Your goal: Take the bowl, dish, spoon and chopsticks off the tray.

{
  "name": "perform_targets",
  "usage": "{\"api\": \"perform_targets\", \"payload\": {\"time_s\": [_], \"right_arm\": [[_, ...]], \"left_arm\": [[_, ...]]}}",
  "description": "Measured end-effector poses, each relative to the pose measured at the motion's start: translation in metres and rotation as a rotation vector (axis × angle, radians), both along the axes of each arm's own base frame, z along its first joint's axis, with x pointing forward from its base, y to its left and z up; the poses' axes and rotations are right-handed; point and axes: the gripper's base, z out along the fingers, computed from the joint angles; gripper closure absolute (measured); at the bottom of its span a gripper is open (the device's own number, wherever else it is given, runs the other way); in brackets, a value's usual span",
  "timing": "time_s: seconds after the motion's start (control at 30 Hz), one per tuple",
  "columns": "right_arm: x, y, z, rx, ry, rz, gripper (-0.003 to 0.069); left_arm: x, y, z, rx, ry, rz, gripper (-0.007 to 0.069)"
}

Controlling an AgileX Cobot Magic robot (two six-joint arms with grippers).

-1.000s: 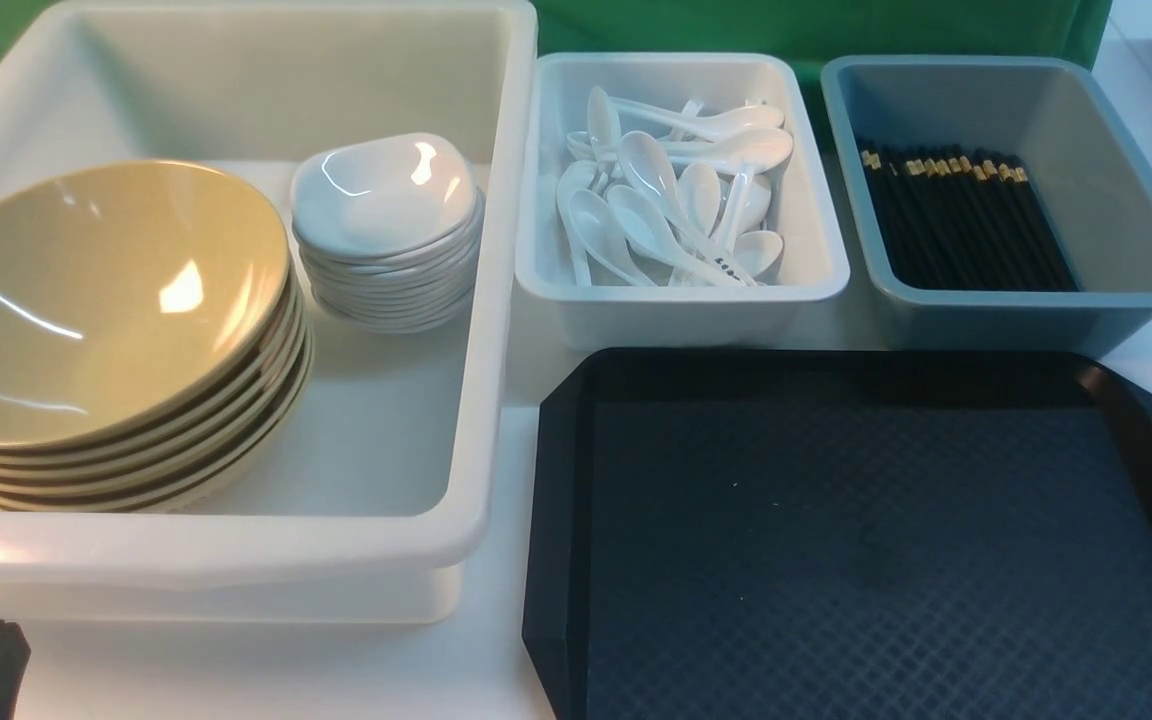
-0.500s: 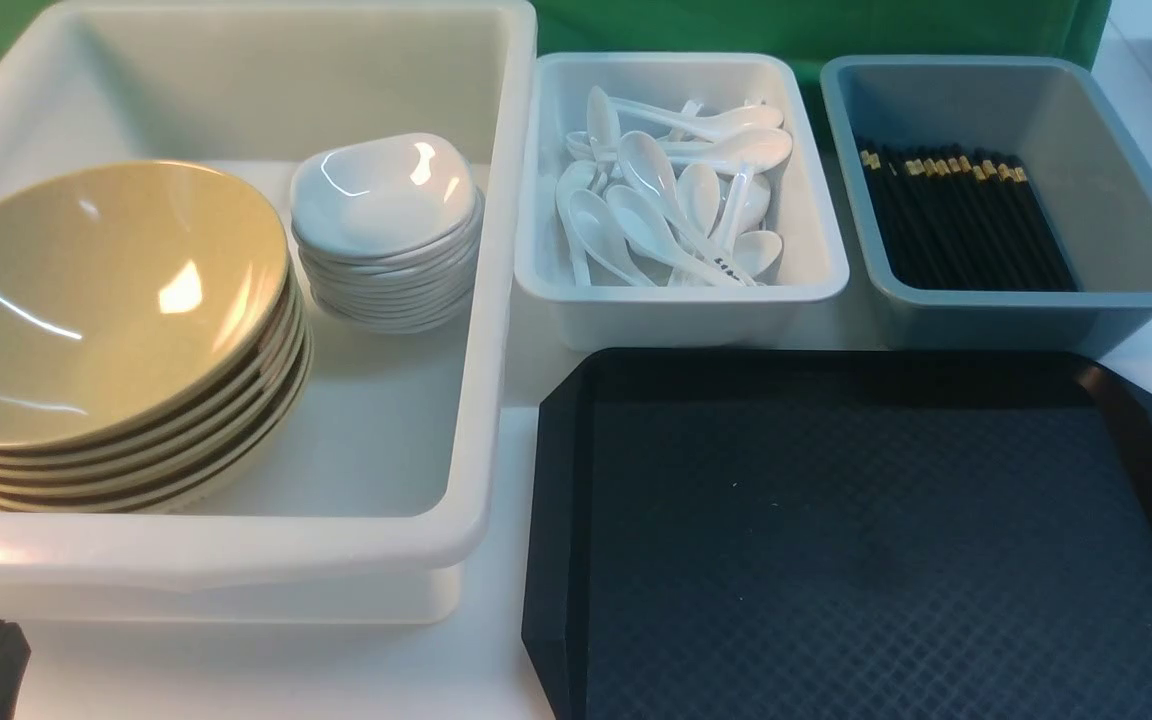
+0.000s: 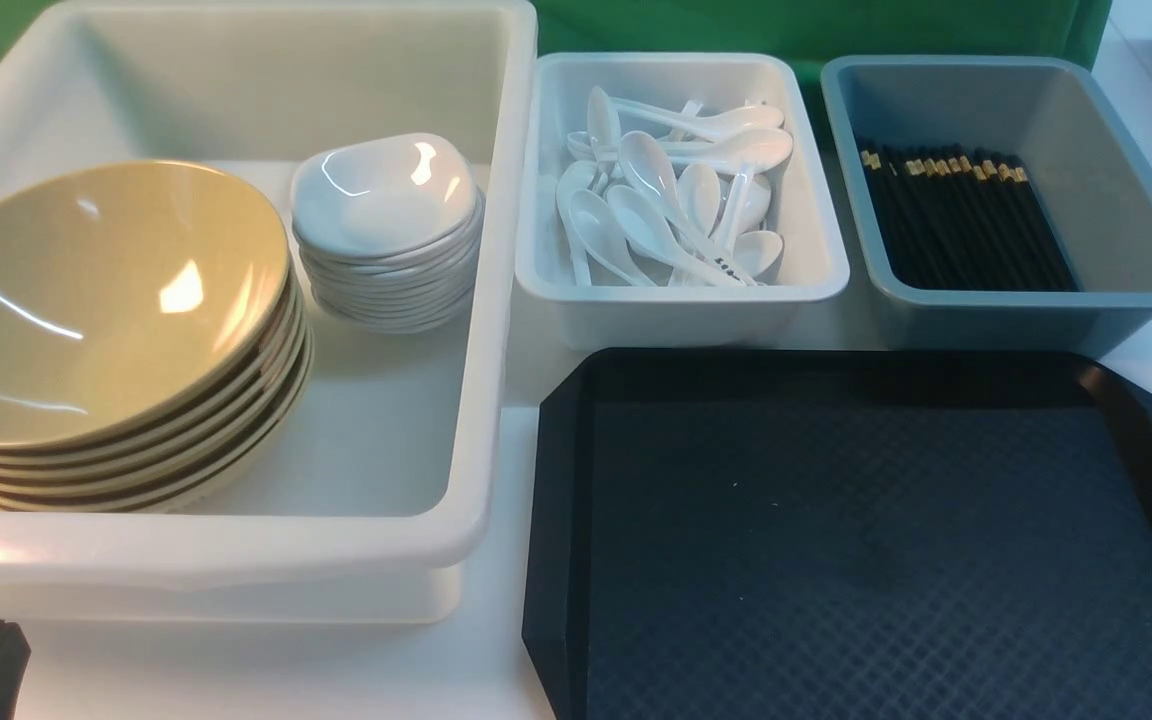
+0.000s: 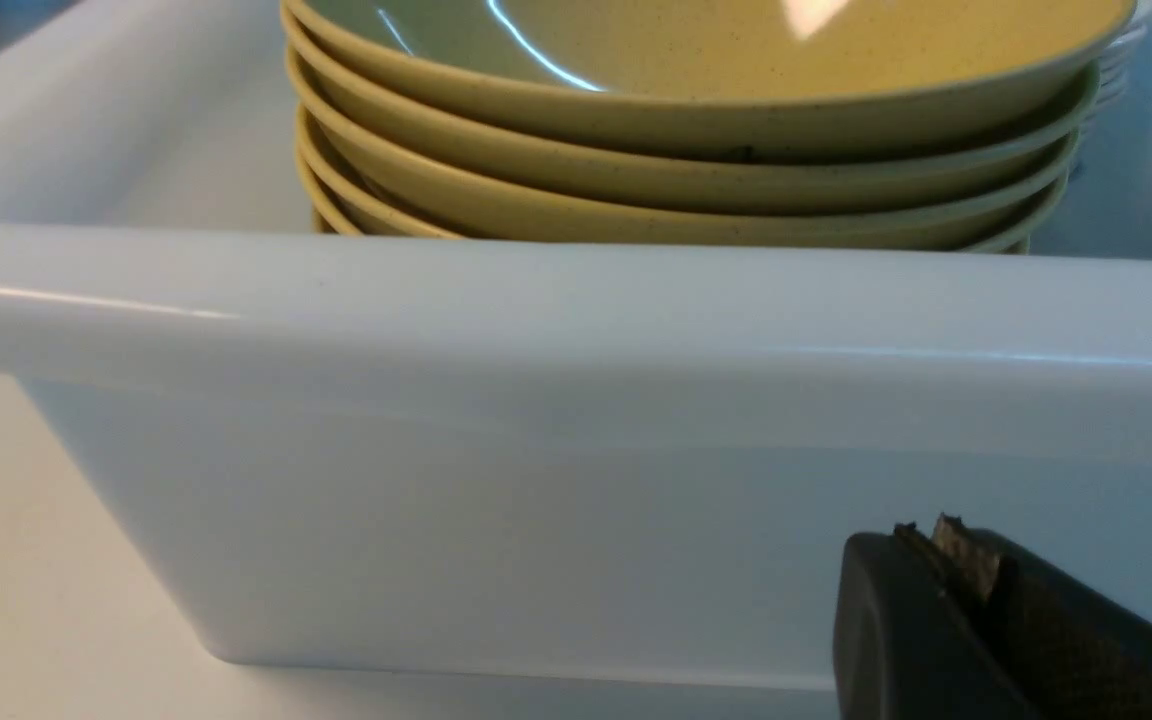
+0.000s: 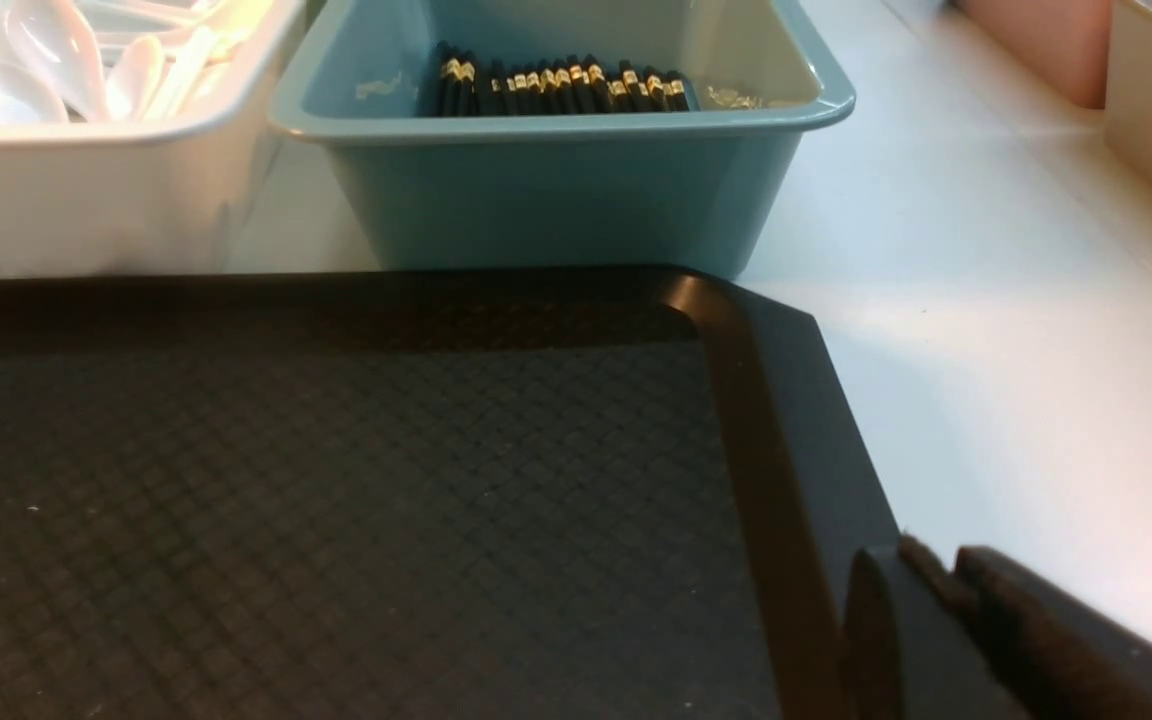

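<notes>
Beside tray (image 3: 866, 560)'s raised rim: open white tabletop (image 5: 1016, 400) | left hand (image 4: 921, 530) clenched | right hand (image 5: 926, 550): can't tell

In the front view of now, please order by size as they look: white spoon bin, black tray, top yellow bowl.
1. black tray
2. top yellow bowl
3. white spoon bin

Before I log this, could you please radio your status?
Left gripper shut, empty. Black rectangular plastic tray: no tableware visible on it. Nothing seen blocking.
</notes>
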Motion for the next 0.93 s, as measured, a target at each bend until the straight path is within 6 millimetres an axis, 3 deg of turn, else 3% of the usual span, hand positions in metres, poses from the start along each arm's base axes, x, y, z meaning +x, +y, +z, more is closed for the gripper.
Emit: {"api": "perform_targets", "payload": {"time_s": [0.93], "right_arm": [[0.0000,0.0000,0.0000,0.000,0.000,0.000,0.0538]], "left_arm": [[0.0000,0.0000,0.0000,-0.002,0.000,0.000,0.0636]]}}
